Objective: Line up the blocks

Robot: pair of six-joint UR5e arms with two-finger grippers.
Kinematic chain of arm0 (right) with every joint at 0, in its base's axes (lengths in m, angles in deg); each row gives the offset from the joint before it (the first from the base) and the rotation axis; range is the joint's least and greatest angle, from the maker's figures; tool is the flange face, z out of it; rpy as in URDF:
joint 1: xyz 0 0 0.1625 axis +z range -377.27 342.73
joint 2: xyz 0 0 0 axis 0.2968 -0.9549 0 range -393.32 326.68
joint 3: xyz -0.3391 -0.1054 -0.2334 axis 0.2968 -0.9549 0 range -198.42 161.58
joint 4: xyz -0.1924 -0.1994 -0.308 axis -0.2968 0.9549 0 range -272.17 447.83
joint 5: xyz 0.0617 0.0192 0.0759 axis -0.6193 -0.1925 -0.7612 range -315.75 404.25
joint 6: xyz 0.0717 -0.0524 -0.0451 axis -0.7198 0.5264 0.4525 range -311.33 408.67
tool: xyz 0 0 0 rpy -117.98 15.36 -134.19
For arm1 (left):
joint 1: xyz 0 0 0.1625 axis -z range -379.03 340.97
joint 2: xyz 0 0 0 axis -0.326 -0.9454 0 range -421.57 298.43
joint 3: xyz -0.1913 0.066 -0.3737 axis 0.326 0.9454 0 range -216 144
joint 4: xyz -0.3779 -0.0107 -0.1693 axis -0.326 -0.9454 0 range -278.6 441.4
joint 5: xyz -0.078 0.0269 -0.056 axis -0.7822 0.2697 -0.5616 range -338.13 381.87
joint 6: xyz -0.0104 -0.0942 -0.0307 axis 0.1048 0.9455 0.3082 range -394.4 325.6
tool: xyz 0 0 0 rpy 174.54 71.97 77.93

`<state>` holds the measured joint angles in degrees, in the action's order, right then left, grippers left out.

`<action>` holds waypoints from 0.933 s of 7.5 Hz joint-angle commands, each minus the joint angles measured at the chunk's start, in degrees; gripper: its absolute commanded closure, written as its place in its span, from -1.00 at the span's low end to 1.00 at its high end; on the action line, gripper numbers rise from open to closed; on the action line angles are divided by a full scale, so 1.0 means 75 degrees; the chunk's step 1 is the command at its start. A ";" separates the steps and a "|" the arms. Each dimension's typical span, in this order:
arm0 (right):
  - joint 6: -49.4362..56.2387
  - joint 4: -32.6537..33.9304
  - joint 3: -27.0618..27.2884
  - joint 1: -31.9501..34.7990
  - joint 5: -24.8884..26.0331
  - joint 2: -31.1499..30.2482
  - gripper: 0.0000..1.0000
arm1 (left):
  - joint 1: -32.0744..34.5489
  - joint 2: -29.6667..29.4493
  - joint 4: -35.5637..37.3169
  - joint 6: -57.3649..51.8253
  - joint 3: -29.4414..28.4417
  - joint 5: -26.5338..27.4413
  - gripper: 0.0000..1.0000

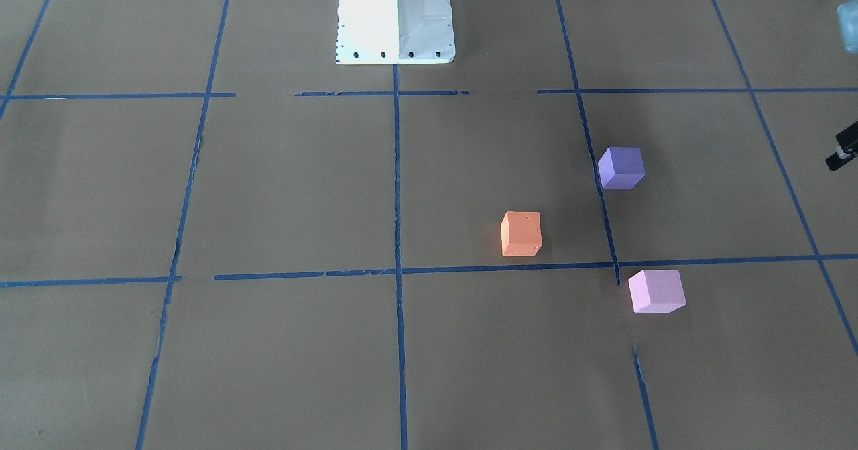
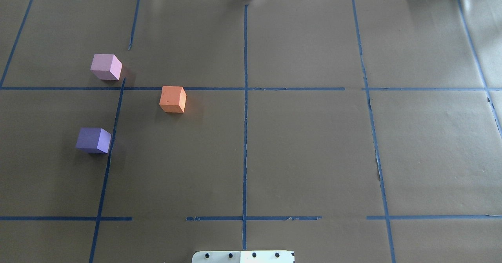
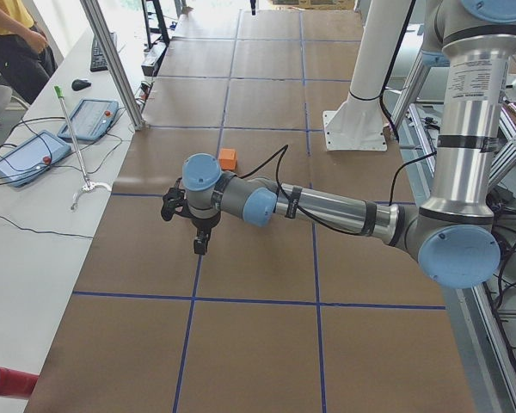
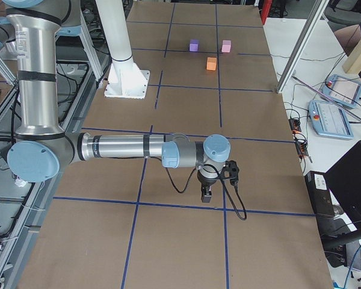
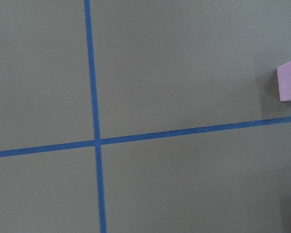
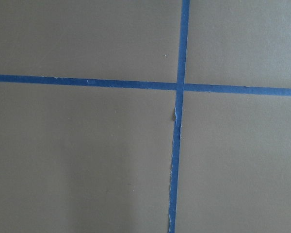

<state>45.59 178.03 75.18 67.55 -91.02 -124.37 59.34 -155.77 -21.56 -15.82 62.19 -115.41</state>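
Observation:
Three cubes lie apart on the brown paper on the robot's left side. The orange block (image 1: pixel 521 234) (image 2: pixel 172 99) is nearest the centre line. The violet block (image 1: pixel 621 167) (image 2: pixel 93 140) lies closer to the robot. The pale pink block (image 1: pixel 656 291) (image 2: pixel 106 67) lies farthest from the robot; its corner shows in the left wrist view (image 5: pixel 290 80). My left gripper (image 3: pixel 201 245) hangs above the paper beyond the blocks, toward the table's left end. My right gripper (image 4: pixel 206 194) hangs far off over the right end. I cannot tell whether either gripper is open or shut.
Blue tape lines (image 2: pixel 245 98) grid the paper. The white robot base (image 1: pixel 395 14) stands at the robot's edge. A side bench with tablets (image 3: pixel 90 116) and metal posts (image 3: pixel 112 60) runs along the far edge; a person (image 3: pixel 9 43) stands there.

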 commanded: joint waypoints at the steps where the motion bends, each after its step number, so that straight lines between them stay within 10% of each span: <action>1: 0.0000 -0.0003 0.0000 0.0000 0.0000 0.0000 -1.00 | -0.1115 -0.0900 -0.0322 0.1187 0.0125 0.0010 -0.99; 7: 0.0000 -0.0003 0.0000 0.0000 0.0000 0.0000 -1.00 | -0.4130 -0.3143 -0.0216 0.3638 -0.0190 0.2268 -0.99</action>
<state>45.59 178.01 75.18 67.55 -91.02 -124.37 30.84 -178.13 -23.24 9.45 61.17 -102.00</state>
